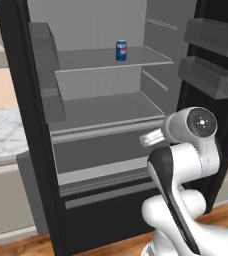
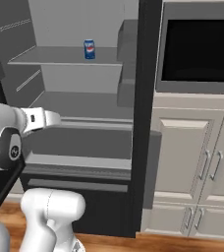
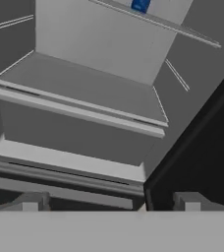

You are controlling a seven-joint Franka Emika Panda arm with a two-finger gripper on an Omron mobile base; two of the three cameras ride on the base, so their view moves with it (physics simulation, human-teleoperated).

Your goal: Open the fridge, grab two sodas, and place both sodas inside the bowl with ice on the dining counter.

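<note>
Spread wide with nothing between them, my fingers (image 3: 109,201) hover at the open fridge (image 1: 111,145) front, grey lower shelf (image 3: 84,93) just ahead, blue soda can (image 1: 121,50) upright on the shelf well above and beyond them.

- Fridge (image 1: 33,125): tall, black frame, doors swung open; grey interior with shelves exposed, door bins (image 1: 208,75) visible on the open door at right in the left base view.
- Blue soda can (image 1: 121,50): red-and-white logo, upright, alone on the upper shelf (image 1: 86,60), towards its front, roughly mid-width.
- Lower shelf (image 1: 101,111): bare grey surface.
</note>
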